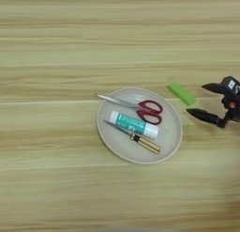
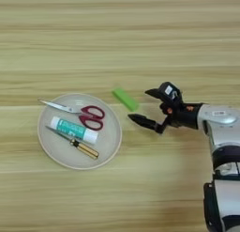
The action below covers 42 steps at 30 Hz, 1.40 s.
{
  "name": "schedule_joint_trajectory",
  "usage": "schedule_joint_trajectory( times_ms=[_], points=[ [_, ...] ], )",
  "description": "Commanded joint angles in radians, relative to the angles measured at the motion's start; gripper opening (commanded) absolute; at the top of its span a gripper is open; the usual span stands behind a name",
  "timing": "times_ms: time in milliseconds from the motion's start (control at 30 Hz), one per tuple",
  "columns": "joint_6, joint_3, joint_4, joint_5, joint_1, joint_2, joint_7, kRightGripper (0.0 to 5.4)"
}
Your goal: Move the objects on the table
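Four small things sit before us on the desk (image 1: 56,189), a wide sheet of pale wood with plank stripes running across. Our right arm (image 2: 220,127) reaches in from the right, its silver forearm ending in the gripper (image 2: 140,105). We see its two black fingers (image 2: 143,120) spread wide apart with nothing between them, their tips pointing left toward the block. Next in size is the round beige plate (image 1: 171,137), which lies near the middle of the desk. Three of the things rest on it: the red-handled scissors (image 1: 149,111) at the far side with their closed blades pointing left and the tips reaching over the rim, the white and teal tube (image 1: 133,124) slanting across the centre, and the thin screwdriver (image 1: 143,142) with its yellow and black handle just beside the tube on the near side. Smallest is the flat green block (image 1: 181,94), lying on the bare desk just off the plate's far right rim, near the finger tips but apart from them.
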Motion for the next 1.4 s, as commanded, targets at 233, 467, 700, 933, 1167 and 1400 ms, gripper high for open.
schedule_joint_trajectory(
  times_ms=[233, 467, 700, 933, 1167, 1400],
  points=[
    [0.004, -0.015, 0.021, 0.007, -0.107, -0.002, -0.064, 5.38],
    [0.004, 0.007, 0.074, -0.026, -0.115, 0.036, -0.098, 5.38],
    [0.027, 0.017, 0.134, -0.052, -0.145, 0.073, -0.182, 5.38],
    [0.067, 0.013, 0.198, -0.065, -0.183, 0.096, -0.314, 5.38],
    [0.099, 0.019, 0.222, -0.063, -0.187, 0.111, -0.324, 5.06],
    [0.113, 0.02, 0.232, -0.062, -0.182, 0.117, -0.318, 4.34]
  ],
)
